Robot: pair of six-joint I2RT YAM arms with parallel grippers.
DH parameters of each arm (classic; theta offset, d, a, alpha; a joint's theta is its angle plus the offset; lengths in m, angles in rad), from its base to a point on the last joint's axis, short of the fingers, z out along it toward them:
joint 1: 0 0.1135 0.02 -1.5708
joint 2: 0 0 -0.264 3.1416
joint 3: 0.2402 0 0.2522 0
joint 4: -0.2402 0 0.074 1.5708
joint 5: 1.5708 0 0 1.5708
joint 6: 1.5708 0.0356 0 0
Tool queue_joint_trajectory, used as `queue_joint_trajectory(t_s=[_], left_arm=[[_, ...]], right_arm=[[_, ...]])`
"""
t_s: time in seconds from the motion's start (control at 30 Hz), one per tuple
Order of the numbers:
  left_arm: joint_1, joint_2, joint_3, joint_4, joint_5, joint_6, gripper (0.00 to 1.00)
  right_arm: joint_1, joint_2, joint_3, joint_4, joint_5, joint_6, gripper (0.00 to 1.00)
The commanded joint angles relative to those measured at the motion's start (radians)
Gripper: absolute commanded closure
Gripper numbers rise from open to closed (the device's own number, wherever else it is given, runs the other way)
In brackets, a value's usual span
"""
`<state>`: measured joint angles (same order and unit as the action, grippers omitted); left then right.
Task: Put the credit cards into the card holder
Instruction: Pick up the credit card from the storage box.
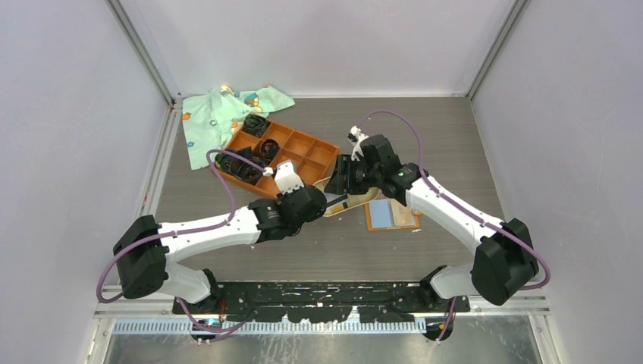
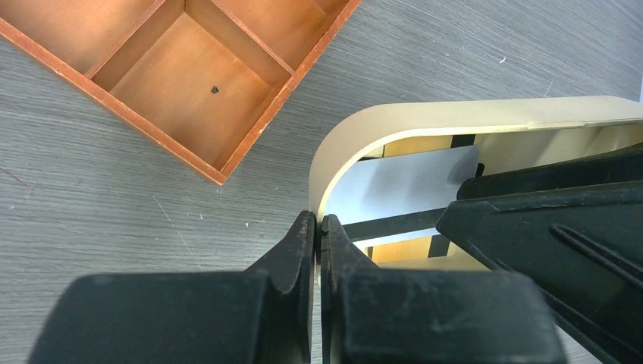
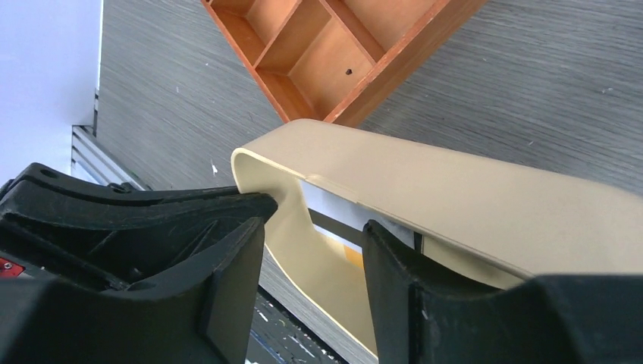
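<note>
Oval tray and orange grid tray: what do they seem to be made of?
The oval tray looks like smooth matte beige plastic: even, thin curved rim, no grain. The orange grid tray looks like matte plastic or painted wood; its uniform colour leaves this open.

Setting: robot lab enclosure.
White panels (image 1: 61, 114) on aluminium posts (image 1: 140, 53) walled the grey table (image 1: 455, 129); a black mounting plate (image 1: 326, 290) lined its near edge.

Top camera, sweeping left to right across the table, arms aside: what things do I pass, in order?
Green patterned cloth → large orange grid tray → beige oval tray → flat orange wallet with blue-grey inside.
</note>
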<state>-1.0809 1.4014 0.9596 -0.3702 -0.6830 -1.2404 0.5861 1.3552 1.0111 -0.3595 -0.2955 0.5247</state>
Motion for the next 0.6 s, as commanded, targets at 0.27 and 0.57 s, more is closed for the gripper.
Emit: queue_joint_trajectory(t_s=[0.27,0.57], left_arm=[[-0.006,0.006,0.052,0.04,-0.039,-0.026,1.0],[-0.007,0.03,0.075,0.068,-0.02,0.018,1.0]], right_arm=[[0.022,-0.077,0.059,-0.046,0.173,-0.221,0.43],[0.025,-0.062,0.007,0.013,0.166,-0.24,0.41]])
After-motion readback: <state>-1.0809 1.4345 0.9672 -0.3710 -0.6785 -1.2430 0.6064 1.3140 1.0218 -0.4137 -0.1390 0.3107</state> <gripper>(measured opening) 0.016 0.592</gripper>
